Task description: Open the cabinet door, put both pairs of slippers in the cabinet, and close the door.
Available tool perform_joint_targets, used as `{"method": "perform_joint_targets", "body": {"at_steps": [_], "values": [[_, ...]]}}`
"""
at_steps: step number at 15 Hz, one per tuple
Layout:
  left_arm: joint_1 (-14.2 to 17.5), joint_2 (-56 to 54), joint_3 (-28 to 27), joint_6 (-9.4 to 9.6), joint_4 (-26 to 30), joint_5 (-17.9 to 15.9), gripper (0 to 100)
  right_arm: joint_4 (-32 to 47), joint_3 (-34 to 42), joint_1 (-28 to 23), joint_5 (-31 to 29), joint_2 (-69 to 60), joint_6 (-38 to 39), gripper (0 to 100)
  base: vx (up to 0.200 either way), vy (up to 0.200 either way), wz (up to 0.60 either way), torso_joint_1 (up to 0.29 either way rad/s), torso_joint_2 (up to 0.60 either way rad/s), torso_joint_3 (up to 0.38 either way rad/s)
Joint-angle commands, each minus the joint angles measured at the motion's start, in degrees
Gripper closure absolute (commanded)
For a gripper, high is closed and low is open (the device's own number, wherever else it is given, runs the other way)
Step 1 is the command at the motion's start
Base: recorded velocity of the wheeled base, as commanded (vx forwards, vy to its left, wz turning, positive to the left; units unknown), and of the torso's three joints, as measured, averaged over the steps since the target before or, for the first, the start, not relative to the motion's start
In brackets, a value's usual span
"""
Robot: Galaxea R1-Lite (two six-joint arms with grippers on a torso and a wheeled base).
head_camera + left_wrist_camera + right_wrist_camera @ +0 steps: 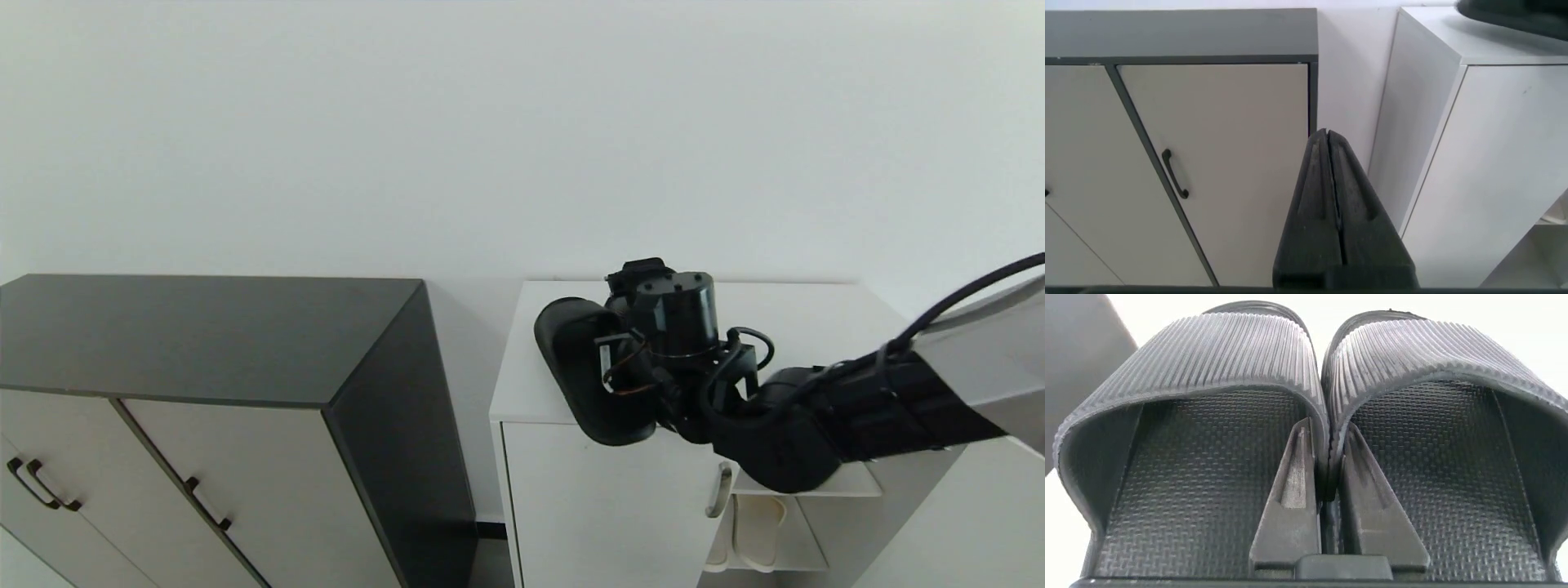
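**Second pair gripped, cabinet open: time to lower it in**

I have the black slippers [589,384] in my right claw [1327,508]. Its fingers [1290,498] go one into each slipper and pinch the two inner side walls together. In the head view the pair sits at centre frame, held on edge, about level with the front lip of the white cabinet [604,506].

At the lower right of that frame, just right of the handle [718,490], a compartment stands open. The white slippers [759,531] are inside it, below a shelf [824,488]. From this I judge the door is open and the first pair is stowed, so the step in hand is placing the black pair.

My left claw [1328,204] is pressed together on nothing. It points at the gap between the dark-topped cabinet [204,335] and the white one.

Next I need to bring the pair down and towards the lower right, past the handle edge and into the opening. I cannot tell from here which level has room. The grip holds only the inner walls, so I would move slowly, let go once the soles rest, then close the door.
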Motion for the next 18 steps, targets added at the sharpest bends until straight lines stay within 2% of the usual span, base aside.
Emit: {"method": "perform_joint_targets", "body": {"at_steps": [1, 4, 5, 8, 18], "values": [[0.0, 0.0, 0.0, 0.01, 0.0, -0.1, 100, -0.5, 12.3, 4.4, 0.0, -13.1, 0.0, 100, 0.000, 0.000, 0.00, 0.000, 0.00, 0.000], [0.0, 0.0, 0.0, 0.01, 0.0, -0.1, 100, -0.7, 24.0, 4.8, 4.5, -21.8, 0.7, 100, 0.000, 0.000, 0.00, 0.000, 0.00, 0.000], [0.0, 0.0, 0.0, 0.01, 0.0, -0.1, 100, -1.3, 25.8, 4.8, 5.6, -22.3, 1.6, 100, 0.000, 0.000, 0.00, 0.000, 0.00, 0.000], [0.0, 0.0, 0.0, -0.08, 0.0, -0.1, 100, -1.9, 25.9, 4.8, 5.6, -22.2, 1.6, 100, 0.000, 0.000, 0.00, 0.000, 0.00, 0.000], [0.0, 0.0, 0.0, 0.01, 0.0, -0.2, 100, -2.0, 26.4, 5.1, 5.6, -21.9, 1.4, 100, -0.200, 0.000, 0.00, 0.002, 0.00, 0.003]]}}
